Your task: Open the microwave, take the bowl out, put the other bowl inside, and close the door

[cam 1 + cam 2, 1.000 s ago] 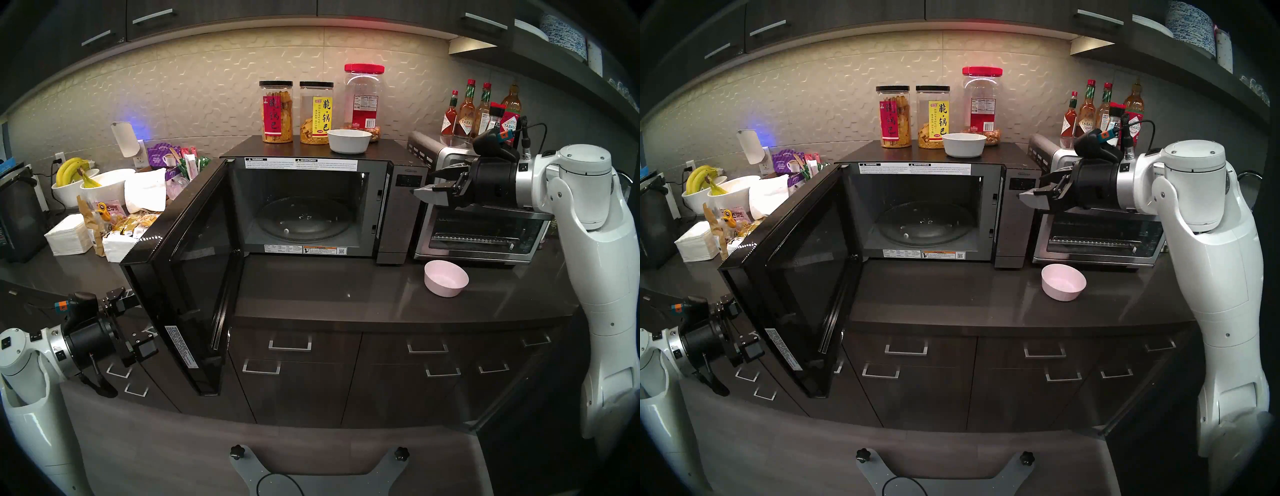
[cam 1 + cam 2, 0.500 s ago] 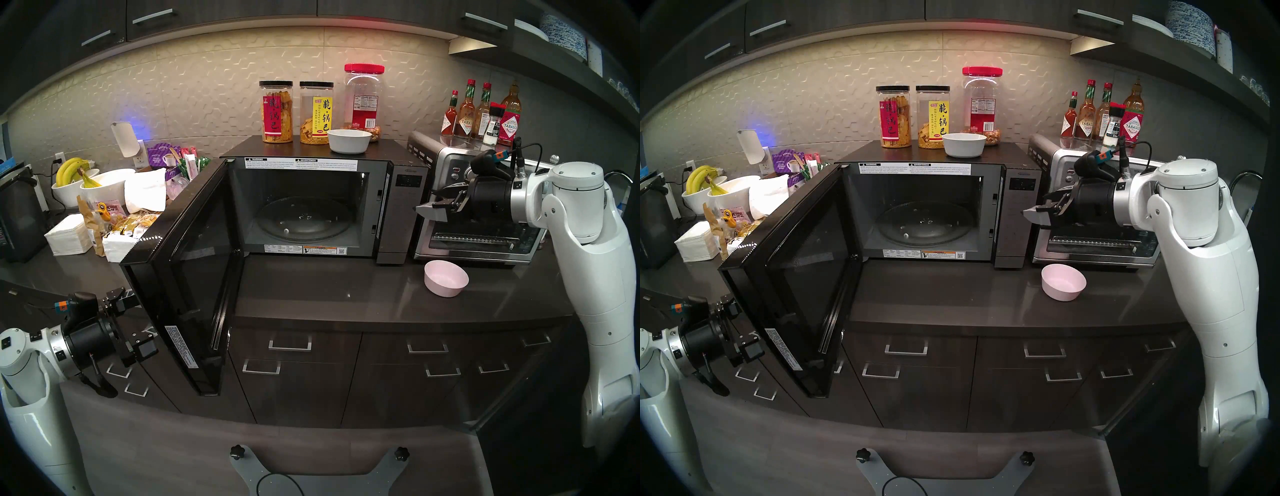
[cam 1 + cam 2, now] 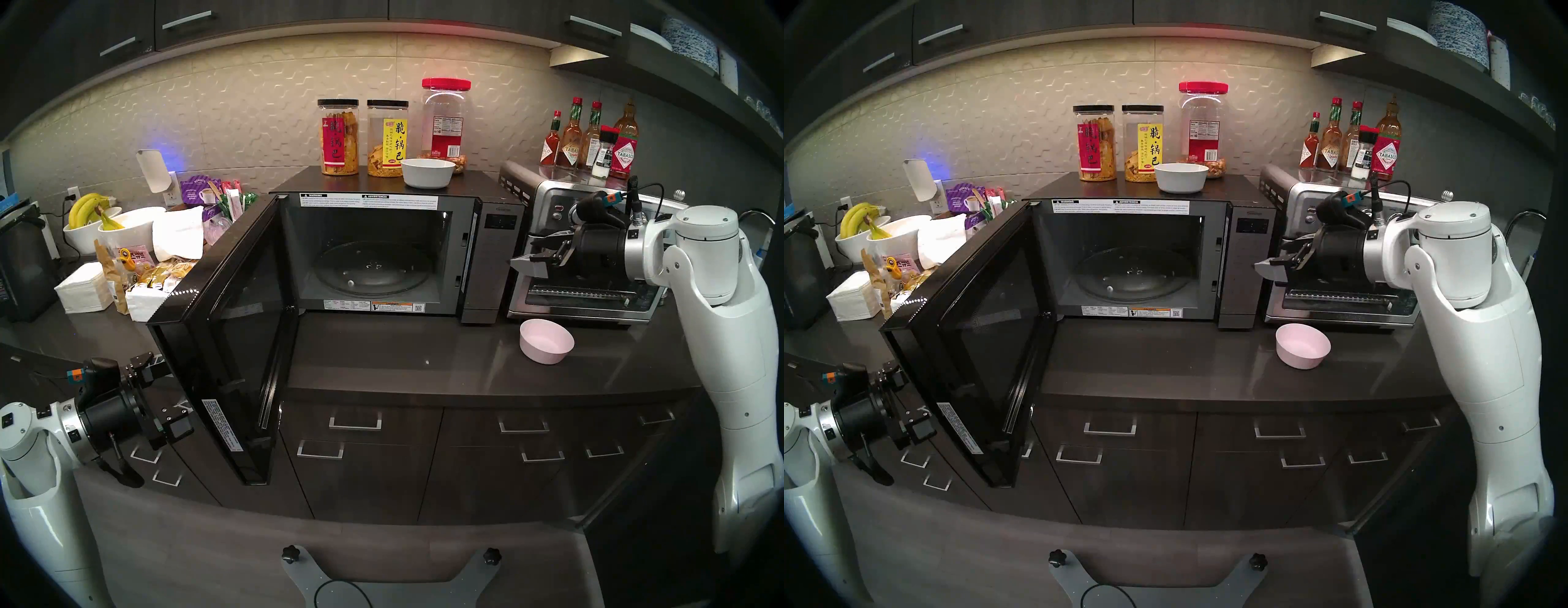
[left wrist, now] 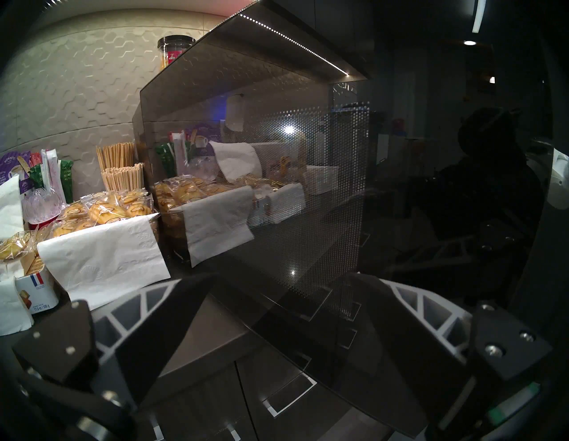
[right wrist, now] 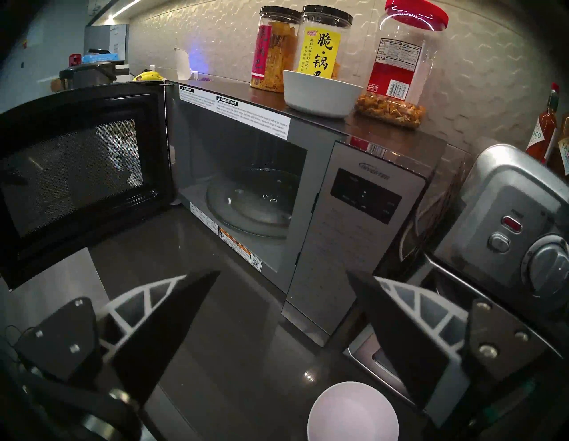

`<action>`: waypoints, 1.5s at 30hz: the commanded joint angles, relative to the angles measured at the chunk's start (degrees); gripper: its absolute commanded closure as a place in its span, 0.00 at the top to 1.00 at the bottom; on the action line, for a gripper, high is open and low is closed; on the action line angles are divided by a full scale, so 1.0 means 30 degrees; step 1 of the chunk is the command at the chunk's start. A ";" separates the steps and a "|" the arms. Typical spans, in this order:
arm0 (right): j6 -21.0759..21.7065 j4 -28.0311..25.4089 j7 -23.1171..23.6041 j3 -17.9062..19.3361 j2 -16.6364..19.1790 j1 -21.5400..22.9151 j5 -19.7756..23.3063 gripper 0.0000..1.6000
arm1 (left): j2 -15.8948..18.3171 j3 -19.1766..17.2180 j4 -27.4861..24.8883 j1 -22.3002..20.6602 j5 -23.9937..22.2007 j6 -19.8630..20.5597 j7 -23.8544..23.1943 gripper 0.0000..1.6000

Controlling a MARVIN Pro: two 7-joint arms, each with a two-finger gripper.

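Door: the big black glass microwave's (image 3: 382, 250) wide door (image 3: 229, 335) stood open.
White bowl: the small round white bowl (image 3: 427, 173) sat on the microwave's top, near its front edge.
Pink bowl: the small pale pink bowl (image 3: 546, 341) sat on the dark counter (image 3: 403, 356), near its right end.
Right gripper: the right gripper (image 5: 281, 274) hung empty, fingers apart.
Left gripper: the left gripper (image 4: 277, 278) waited beside the door, fingers apart.

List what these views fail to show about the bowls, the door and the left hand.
- Pink bowl: right wrist view's bottom edge cuts it off.
- White bowl: the bottom of its inside is hidden by its own wall in every view.
- Door: lettering unreadable in left wrist view, too dark.
- Left hand: fingertips hidden behind the door in head views.
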 commanded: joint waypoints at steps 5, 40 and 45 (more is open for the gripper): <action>-0.0052 -0.0187 -0.0076 0.0168 0.0076 0.0219 0.0179 1.00 | 0.0045 0.0017 -0.0289 0.0027 -0.0144 -0.0032 -0.0208 1.00; -0.0052 -0.0326 -0.0173 0.0970 0.1048 -0.0645 0.0674 1.00 | 0.0046 0.0018 -0.0289 0.0027 -0.0144 -0.0032 -0.0205 1.00; -0.0052 -0.0269 -0.0122 0.1199 0.1291 -0.1172 0.0645 1.00 | 0.0046 0.0018 -0.0289 0.0027 -0.0144 -0.0032 -0.0205 1.00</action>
